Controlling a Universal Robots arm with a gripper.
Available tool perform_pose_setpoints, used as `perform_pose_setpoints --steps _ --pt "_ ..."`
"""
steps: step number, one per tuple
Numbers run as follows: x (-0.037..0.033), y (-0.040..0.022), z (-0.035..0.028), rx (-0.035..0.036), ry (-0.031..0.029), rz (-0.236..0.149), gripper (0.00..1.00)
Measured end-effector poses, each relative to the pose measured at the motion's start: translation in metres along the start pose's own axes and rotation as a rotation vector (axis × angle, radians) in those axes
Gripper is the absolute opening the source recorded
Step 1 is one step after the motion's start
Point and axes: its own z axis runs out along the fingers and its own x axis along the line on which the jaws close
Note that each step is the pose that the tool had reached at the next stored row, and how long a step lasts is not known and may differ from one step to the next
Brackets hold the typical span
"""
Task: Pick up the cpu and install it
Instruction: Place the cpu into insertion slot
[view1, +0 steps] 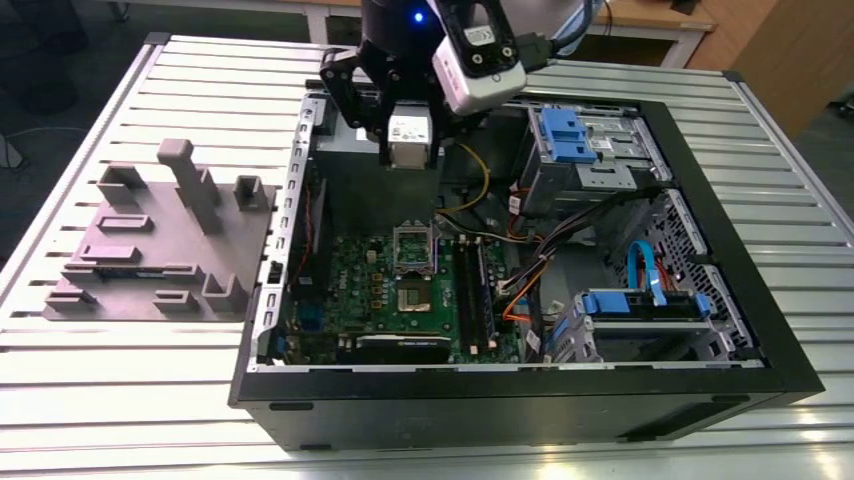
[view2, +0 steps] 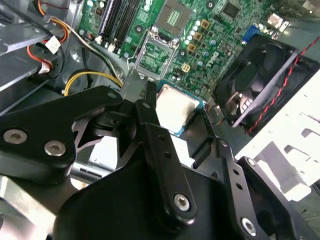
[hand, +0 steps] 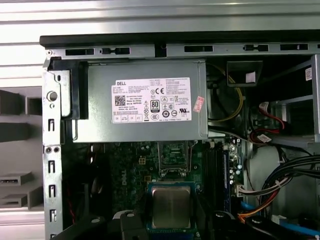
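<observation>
My gripper (view1: 407, 160) hangs over the open computer case (view1: 747, 300), above its far end. It is shut on the cpu (hand: 171, 207), a small flat square chip with a silver-grey top and a thin green edge, held flat between the dark fingers (view2: 145, 107). In the second wrist view the cpu (view2: 176, 106) hovers above the green motherboard (view2: 220, 35). The socket (view2: 175, 17) lies bare, with its metal load frame (view2: 157, 52) flipped open beside it. From the exterior view the socket (view1: 416, 295) sits lower on the board than the gripper.
A grey power supply box (hand: 145, 100) with a white label fills the case's far end. A black fan (view2: 255, 80) stands by the board. Blue drive cages (view1: 574, 135) and cable bundles (view1: 534, 270) crowd the exterior view's right. A grey fixture (view1: 160, 240) rests on the slatted table.
</observation>
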Motion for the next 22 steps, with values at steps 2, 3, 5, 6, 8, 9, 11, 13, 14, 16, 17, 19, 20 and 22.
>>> perform_pose_setpoints --steps 2,3,5,6,8,9,11,13,14,16,17,19,20,22 --pt "0.0001 -0.0004 0.0028 0.0001 0.0001 0.0 0.47" --pt "0.0001 -0.0004 0.003 0.0002 0.0001 0.0 0.47" --pt "0.0 -0.0004 0.003 0.0007 0.0001 0.0 0.47" --pt "0.0 -0.0004 0.0031 0.0006 0.0 0.0 0.47" --pt "0.0 -0.0004 0.0031 0.0007 0.0001 0.0 0.47" --pt "0.0 -0.0004 0.0031 0.0007 0.0 0.0 0.47" --pt "0.0 -0.0004 0.0031 0.0007 0.0 0.0 0.47" --pt "0.0 -0.0009 0.0031 0.0006 0.0 0.0 0.47" --pt "0.0 -0.0013 0.0031 0.0007 0.0 0.0 0.47" --pt "0.0 -0.0018 0.0034 0.0007 0.0 0.0 0.47" --pt "0.0 -0.0018 0.0038 0.0007 0.0 0.0 0.47" --pt "0.0 -0.0019 0.0065 0.0007 0.0 0.0 0.47" --pt "0.0 -0.002 0.0083 0.0007 0.0 0.0 0.47" --pt "0.0 -0.002 0.0116 0.0007 0.0 0.0 0.47"
